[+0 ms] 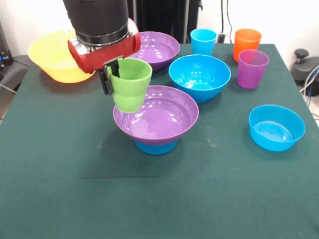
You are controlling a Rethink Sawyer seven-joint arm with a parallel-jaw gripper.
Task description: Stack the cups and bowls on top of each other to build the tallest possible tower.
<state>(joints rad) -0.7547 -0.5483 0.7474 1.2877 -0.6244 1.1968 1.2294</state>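
One lime green cup [130, 85] hangs upright in the Sawyer gripper [112, 74], whose dark fingers [106, 78] are clamped over the cup's rim on the yellow-bowl side, one finger outside the wall and the other apparently inside. Just below and beside the fingers sits the tower [156, 119]: a wide purple bowl [162, 115] resting in an upright small blue bowl [156, 147]. The cup hovers over the purple bowl's rim on the gripper's side, not yet set down. Beyond the fingers stand a second purple bowl [158, 49] and a large yellow bowl [56, 56]; farther off to the other side lie a large blue bowl [199, 76], a light blue cup [203, 41], an orange cup [247, 44], a translucent purple cup [252, 68] and another small blue bowl [276, 127]. Judging by its gloss and thin wall, the cup is likely light, stiff and slippery, so a rim pinch suits it, though it may swing or slip. Everything rests on a dark green tablecloth [60, 189], matte and flat, before a pale wall [284, 20] with dark equipment at the edges.
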